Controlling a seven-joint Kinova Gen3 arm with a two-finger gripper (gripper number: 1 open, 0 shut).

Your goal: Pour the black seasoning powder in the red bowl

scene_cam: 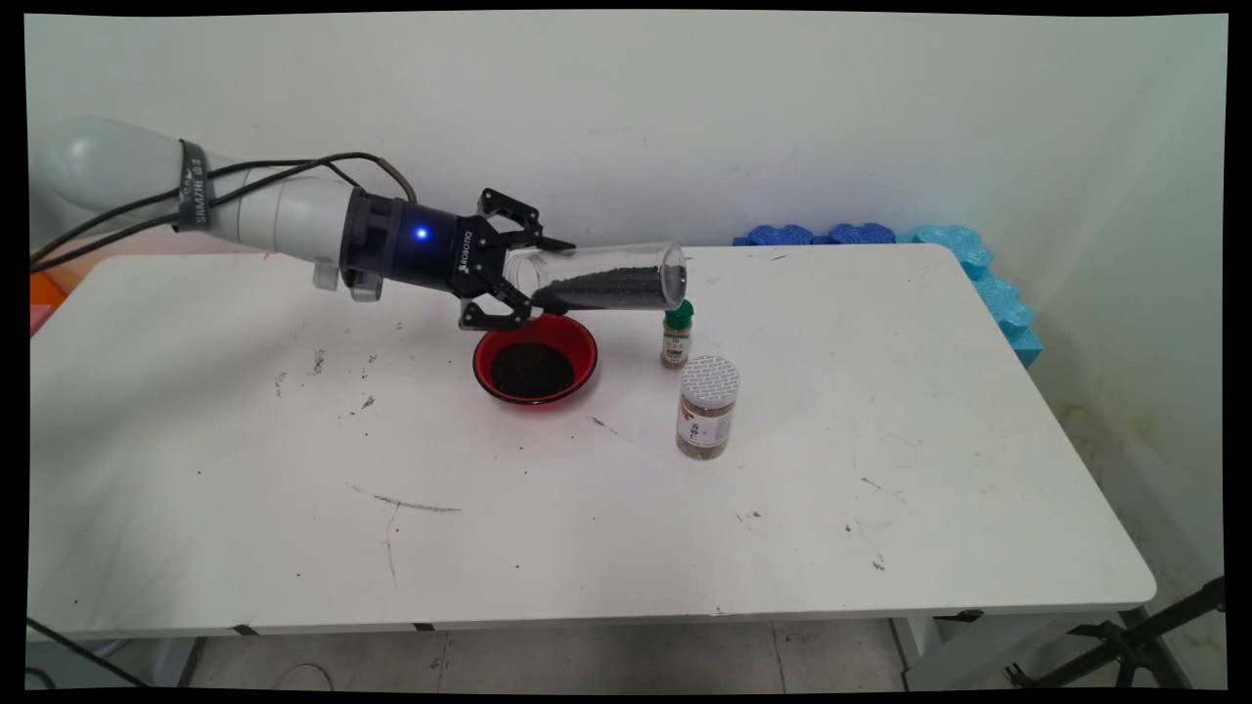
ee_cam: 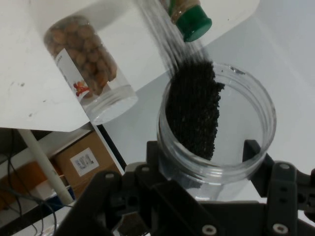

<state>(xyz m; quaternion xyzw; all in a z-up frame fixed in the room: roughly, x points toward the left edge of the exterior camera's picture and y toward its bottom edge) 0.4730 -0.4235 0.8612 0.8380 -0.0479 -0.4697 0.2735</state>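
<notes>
so the gripper (scene_cam: pixel 509 284) is clamped round the mouth end of a clear jar (scene_cam: pixel 606 281) lying nearly flat, long axis running away from the hand, mouth over the red bowl (scene_cam: pixel 535 359); dark grains (ee_cam: pixel 193 105) sit inside; the bowl is right under the jar's mouth, green-capped bottle (scene_cam: pixel 677 335) just below its base

White arm (scene_cam: pixel 284 210), black cables (scene_cam: pixel 127 220), black end effector (scene_cam: pixel 528 279), blue light
</notes>
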